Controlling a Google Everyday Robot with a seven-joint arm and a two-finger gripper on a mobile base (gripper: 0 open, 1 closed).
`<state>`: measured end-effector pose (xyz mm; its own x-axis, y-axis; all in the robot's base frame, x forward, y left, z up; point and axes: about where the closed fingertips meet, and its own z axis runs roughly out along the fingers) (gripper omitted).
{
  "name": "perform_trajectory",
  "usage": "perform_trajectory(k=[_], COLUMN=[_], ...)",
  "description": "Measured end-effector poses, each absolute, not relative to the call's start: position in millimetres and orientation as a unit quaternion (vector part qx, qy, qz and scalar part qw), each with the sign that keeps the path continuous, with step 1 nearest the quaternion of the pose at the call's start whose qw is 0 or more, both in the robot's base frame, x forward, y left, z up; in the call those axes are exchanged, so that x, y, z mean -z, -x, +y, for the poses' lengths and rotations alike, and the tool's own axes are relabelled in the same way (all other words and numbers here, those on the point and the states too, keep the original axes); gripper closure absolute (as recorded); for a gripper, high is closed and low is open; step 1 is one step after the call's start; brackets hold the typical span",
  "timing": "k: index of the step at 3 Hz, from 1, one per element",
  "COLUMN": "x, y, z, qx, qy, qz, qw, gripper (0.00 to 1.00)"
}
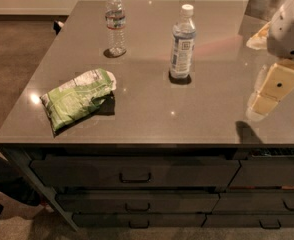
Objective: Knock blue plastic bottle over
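Observation:
The blue plastic bottle [181, 44] stands upright near the middle back of the grey countertop [152, 121]. It has a white cap and a tall pale blue-and-white label. My gripper [268, 95], cream-coloured under a white wrist housing [289, 29], hangs over the counter's right side. It is well to the right of the bottle, a little nearer the front edge, and not touching it.
A slimmer clear bottle [116, 24] with a narrow label band stands at the back left. A green snack bag [77, 98] lies at the front left. A metal container [267, 1] sits at the back right. Drawers [135, 171] run below the counter's front edge.

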<state>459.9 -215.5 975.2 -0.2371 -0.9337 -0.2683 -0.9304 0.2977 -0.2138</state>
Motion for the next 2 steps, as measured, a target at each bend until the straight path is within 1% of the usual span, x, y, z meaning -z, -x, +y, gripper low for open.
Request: perform_trajectory(k=[2], x=[-974], y=[-538], z=[-209], qx=[-0.075], qy=[0.532], qz=[0.800], qw=[0.267], gripper=[0.00])
